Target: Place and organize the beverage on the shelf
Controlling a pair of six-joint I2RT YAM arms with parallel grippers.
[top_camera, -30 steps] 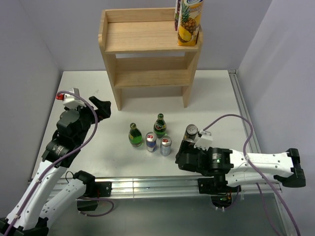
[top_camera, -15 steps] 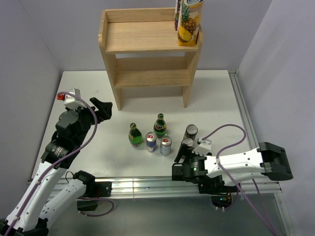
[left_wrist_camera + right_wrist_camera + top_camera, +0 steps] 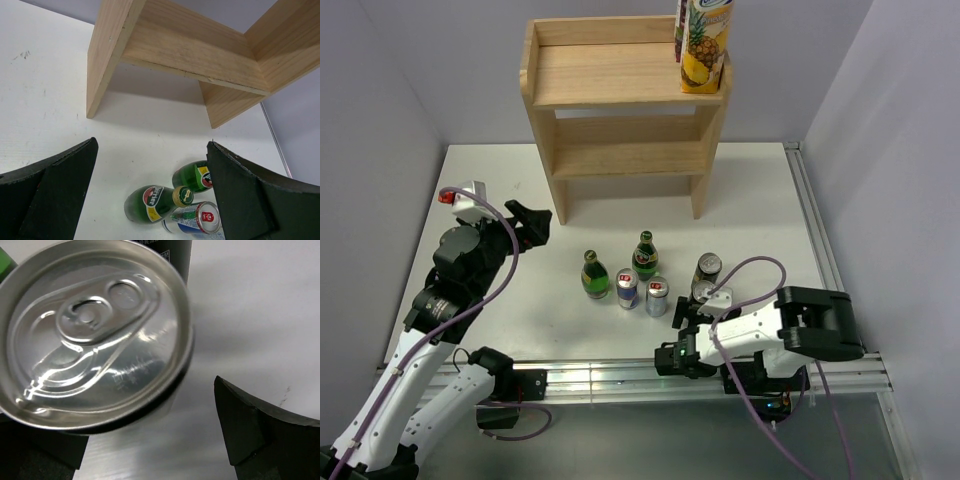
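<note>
The right end effector (image 3: 688, 306) is released, its jaws wide, and it grasps nothing. Directly before it, in the wrist view, is the lid of a black can (image 3: 95, 335). The can stands upright on the worktop (image 3: 750, 200), so its long axis points straight up, across the nearly level end effector. The lid sits more to the side of one finger than in the middle between both, and I cannot tell whether that finger touches the can.

Just behind this can stands the second black can (image 3: 708, 266), very near, perhaps touching. I judge that the jaws must go around the nearer body without pushing the farther one.

To the side of the end effector, a little apart, stand the two blue-and-silver cans (image 3: 642, 292). The two green bottles (image 3: 594, 275) stand beyond these, all upright.

The left end effector (image 3: 532, 222) is also released and empty. It looks toward the bottles from the other side, but well apart from the black cans, so the right arm is clearly the nearer one.

Farthest is the shelf (image 3: 620, 150), both tiers without any of the six drinks. Only two cartons stand on its top corner.
</note>
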